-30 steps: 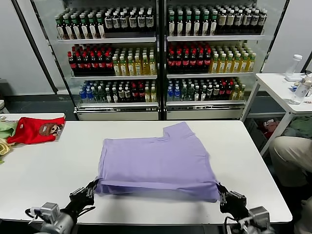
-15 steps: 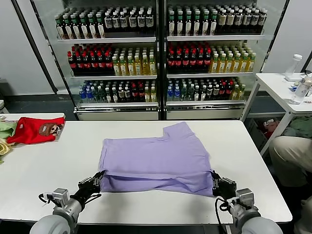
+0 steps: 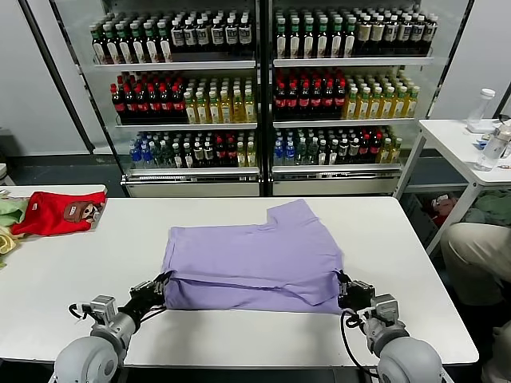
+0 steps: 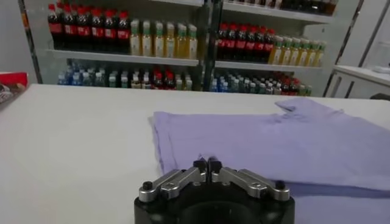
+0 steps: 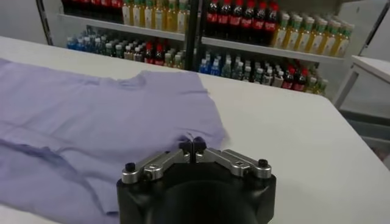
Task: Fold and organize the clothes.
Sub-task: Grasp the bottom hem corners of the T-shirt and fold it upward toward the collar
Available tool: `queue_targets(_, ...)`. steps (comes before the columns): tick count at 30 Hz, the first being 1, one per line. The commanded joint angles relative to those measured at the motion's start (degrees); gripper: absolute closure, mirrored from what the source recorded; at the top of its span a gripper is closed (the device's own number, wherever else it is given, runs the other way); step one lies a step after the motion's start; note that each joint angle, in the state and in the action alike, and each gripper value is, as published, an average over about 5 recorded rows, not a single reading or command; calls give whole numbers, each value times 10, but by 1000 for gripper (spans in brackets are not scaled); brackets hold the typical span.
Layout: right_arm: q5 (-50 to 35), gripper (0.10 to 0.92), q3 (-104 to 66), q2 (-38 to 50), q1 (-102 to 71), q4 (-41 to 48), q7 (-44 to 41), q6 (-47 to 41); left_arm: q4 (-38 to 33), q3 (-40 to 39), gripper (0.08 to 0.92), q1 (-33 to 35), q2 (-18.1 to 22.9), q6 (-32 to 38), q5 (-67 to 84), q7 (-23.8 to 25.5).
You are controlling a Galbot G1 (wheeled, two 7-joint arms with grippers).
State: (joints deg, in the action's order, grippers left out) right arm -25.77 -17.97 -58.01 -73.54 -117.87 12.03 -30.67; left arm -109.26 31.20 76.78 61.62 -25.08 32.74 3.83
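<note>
The light purple T-shirt (image 3: 255, 251) lies plain side up on the white table (image 3: 72, 275), with one sleeve pointing to the far side. My left gripper (image 3: 162, 285) is shut on its near left corner, and my right gripper (image 3: 342, 289) is shut on its near right corner. Both hold the near hem lifted and doubled over the shirt's body. In the left wrist view the fingertips (image 4: 207, 165) pinch the purple cloth (image 4: 292, 146). In the right wrist view the fingertips (image 5: 192, 146) pinch the cloth (image 5: 91, 115) too. The print and the neck label are hidden.
A red garment with a brown patch (image 3: 56, 212) and green and yellow cloths (image 3: 8, 211) lie at the table's far left. Drink coolers (image 3: 255, 96) stand behind. A small white table (image 3: 459, 144) and a seated person (image 3: 479, 255) are at the right.
Both grippers have moved away from me with the shirt's near corners, carrying the hem from the table's front edge up over the shirt. The rest of the shirt has stayed put.
</note>
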Motion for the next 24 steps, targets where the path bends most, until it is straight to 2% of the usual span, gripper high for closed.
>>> queue_targets(1,3,909,10,-3,17,14,1,0,19,-7,912,-28,-1,-1,-5,5)
queue_targets(12,16,909,23,-18,34,38,2,-7,38,-10,912,-33,-4,-3,-39,7)
queue_targets(15,19,884,31,-24,40,49,1,-12,46,-12,901,-32,0,-3,-63,9)
queue_targets(18,21,810,33,-29,42,55,1,-12,45,-8,848,-26,2,-2,-65,8)
queue_targets(24,11,638,-4,-15,0,15,0,-12,0,33,678,26,-16,-3,-33,0)
